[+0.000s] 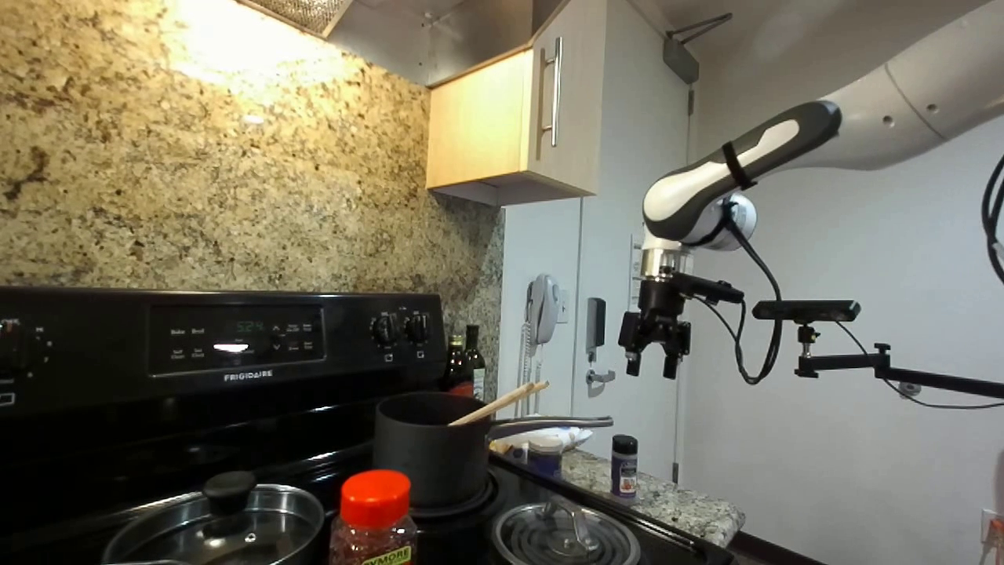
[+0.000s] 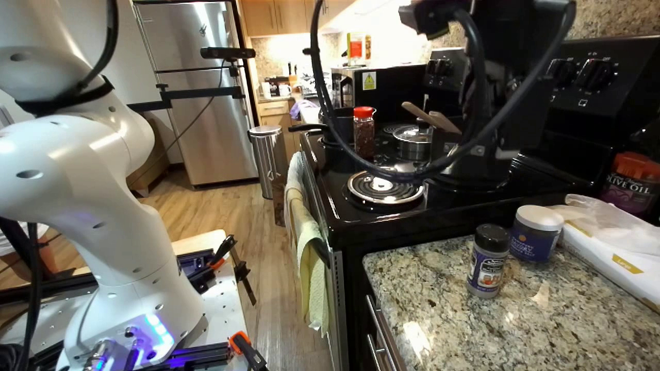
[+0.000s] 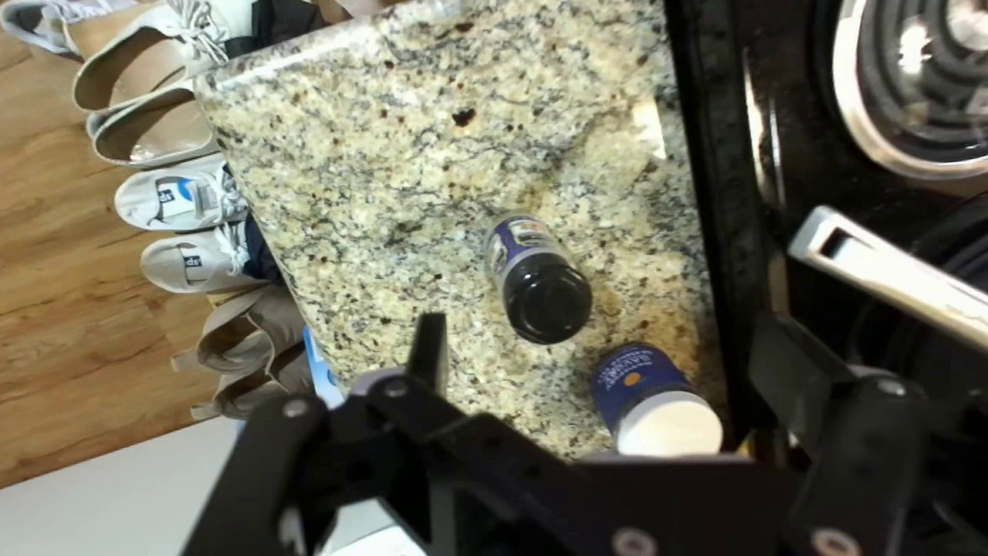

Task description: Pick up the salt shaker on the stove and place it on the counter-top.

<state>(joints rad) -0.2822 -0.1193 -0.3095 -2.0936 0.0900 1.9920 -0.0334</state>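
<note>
The salt shaker, a slim shaker with a dark cap and purple label, stands upright on the counter-top; the shaker shows in both exterior views [image 1: 624,468] [image 2: 487,263] and the wrist view [image 3: 532,278]. The counter-top [image 1: 682,506] is speckled stone beside the black stove [image 1: 235,333]; both also show in an exterior view, counter-top [image 2: 567,330] and stove [image 2: 371,226]. My gripper [image 1: 651,369] is open and empty, fingers pointing down, well above the counter-top and apart from the shaker. In the wrist view the gripper [image 3: 608,347] has its fingers wide apart.
A blue jar with white lid [image 2: 534,234] stands beside the shaker, near a white package [image 2: 613,257]. On the stove are a dark pot with wooden utensils [image 1: 431,451], a red-lidded jar [image 1: 375,510] and a glass-lidded pan [image 1: 227,526]. A cabinet [image 1: 510,118] hangs above.
</note>
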